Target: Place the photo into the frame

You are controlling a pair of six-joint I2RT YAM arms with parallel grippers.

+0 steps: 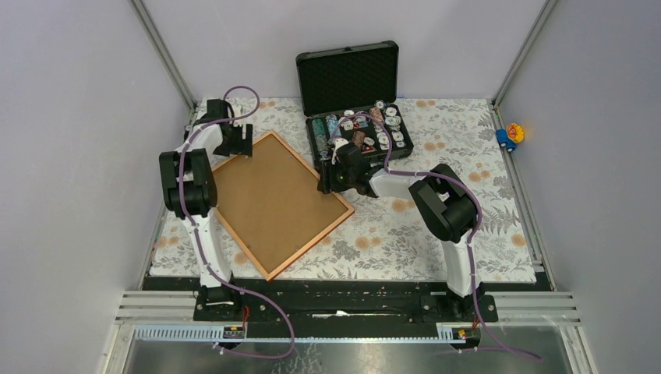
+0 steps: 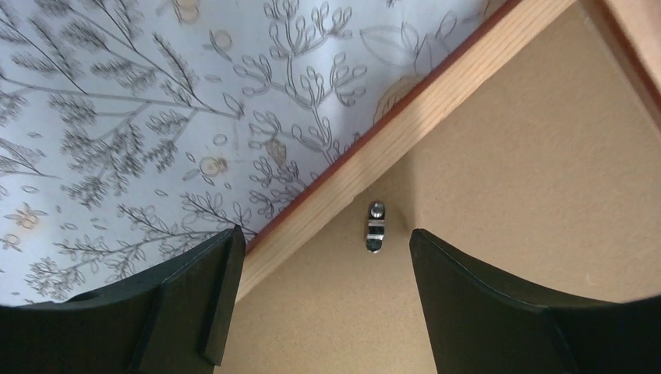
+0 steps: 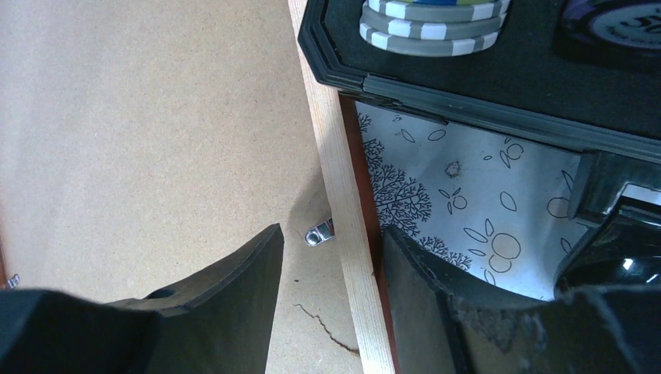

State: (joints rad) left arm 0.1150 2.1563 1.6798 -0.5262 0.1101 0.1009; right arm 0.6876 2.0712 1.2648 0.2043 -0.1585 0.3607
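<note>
The frame [image 1: 312, 244] lies back side up on the floral cloth, with the brown backing board [image 1: 277, 202] inside it. The photo is hidden. My left gripper [image 1: 238, 148] is open over the frame's far left rail [image 2: 390, 132]. Its jaws [image 2: 323, 238] stand either side of a small metal clip [image 2: 375, 227] on the board [image 2: 530, 156]. My right gripper [image 1: 327, 183] is open at the frame's right rail [image 3: 339, 179]. Its jaws [image 3: 331, 234] straddle the rail beside another metal clip [image 3: 319, 232], one finger over the board [image 3: 156, 117] and the other outside the frame.
An open black hard case [image 1: 348, 74] of poker chips stands just behind the frame's right corner, and its rim [image 3: 483, 86] almost touches the rail. A small blue and orange toy [image 1: 510, 135] lies off the cloth at the far right. Grey walls enclose the table.
</note>
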